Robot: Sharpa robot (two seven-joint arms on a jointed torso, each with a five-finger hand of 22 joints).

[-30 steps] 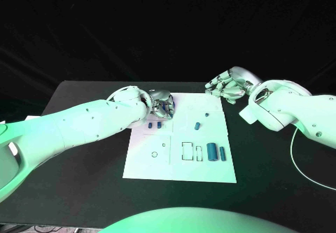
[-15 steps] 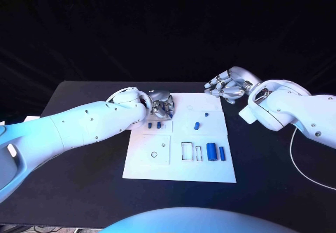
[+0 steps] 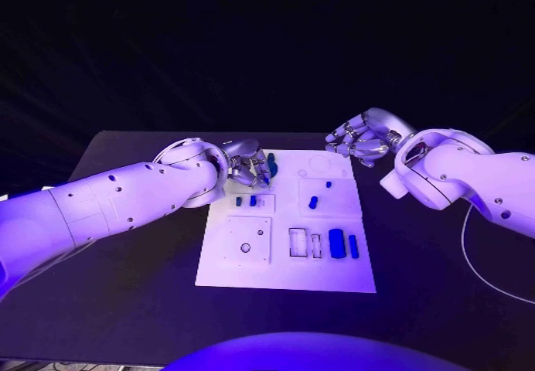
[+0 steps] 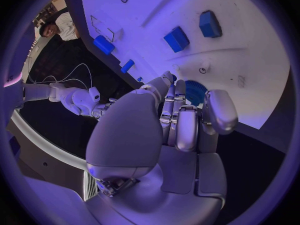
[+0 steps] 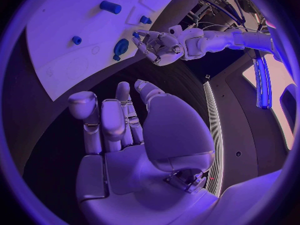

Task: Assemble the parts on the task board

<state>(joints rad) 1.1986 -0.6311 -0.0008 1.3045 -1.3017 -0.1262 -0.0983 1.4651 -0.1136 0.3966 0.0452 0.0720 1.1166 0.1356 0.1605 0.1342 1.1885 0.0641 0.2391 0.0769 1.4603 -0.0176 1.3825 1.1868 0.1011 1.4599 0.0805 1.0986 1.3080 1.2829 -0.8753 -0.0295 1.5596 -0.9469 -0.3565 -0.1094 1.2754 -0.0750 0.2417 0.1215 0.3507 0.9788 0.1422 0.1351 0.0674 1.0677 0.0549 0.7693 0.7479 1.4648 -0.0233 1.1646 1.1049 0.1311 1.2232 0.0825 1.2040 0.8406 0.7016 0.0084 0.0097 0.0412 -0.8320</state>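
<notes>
Parts of the assembly start at the left hand (image 3: 247,168), whose fingers close on a small blue peg beside a blue toothed disc (image 3: 271,165) at the far left corner of the task board (image 3: 287,267); the disc is half hidden behind those fingers in the left wrist view. Just beyond the board's far right corner, the right hand (image 3: 362,136) hangs over the black table (image 3: 134,270), fingers loosely apart, holding nothing. Small blue pegs (image 3: 245,200) and longer blue cylinders (image 3: 343,245) lie on the board. Faint markings on the board cannot be read.

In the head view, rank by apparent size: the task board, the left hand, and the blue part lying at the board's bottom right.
1. task board
2. left hand, raised nearer the camera, so it looks larger than it is
3. blue part
</notes>
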